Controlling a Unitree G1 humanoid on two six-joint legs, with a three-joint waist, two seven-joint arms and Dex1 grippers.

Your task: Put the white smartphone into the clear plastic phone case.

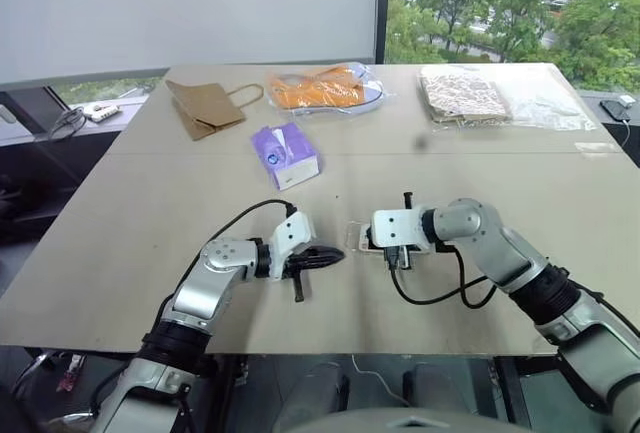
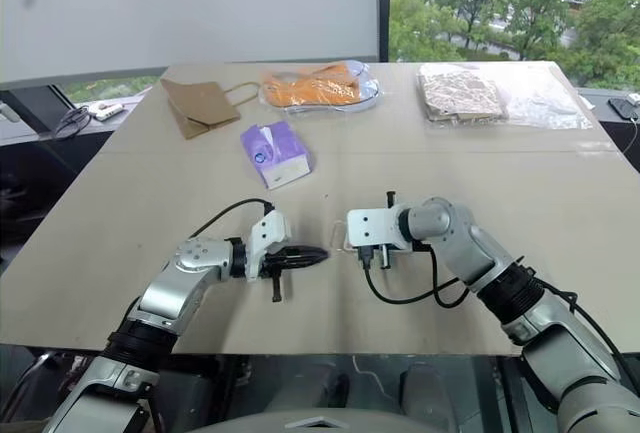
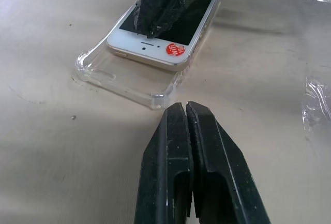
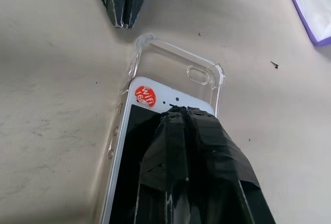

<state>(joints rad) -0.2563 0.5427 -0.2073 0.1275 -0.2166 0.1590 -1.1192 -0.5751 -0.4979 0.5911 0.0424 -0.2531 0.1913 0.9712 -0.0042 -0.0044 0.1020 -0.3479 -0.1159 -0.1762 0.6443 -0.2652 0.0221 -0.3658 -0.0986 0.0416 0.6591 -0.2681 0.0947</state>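
Note:
The white smartphone (image 4: 165, 97), black screen up with a red round sticker on its white bezel, lies slanted in the clear plastic phone case (image 4: 199, 74). Its sticker end stops short of the case's end wall, leaving the camera cutout uncovered. My right gripper (image 4: 181, 111) is shut, its tips resting on the screen near the sticker end. My left gripper (image 3: 186, 107) is shut too, low over the table, its tips close beside a corner of the case (image 3: 119, 81). Both grippers meet near the table's front middle, with the left gripper (image 1: 335, 253) just left of the case.
A purple tissue pack (image 1: 285, 153) sits behind the work spot. At the back lie a brown paper bag (image 1: 205, 106), an orange item in a clear bag (image 1: 325, 88) and a patterned item in clear plastic (image 1: 462, 93). The table's front edge (image 1: 350, 353) is close.

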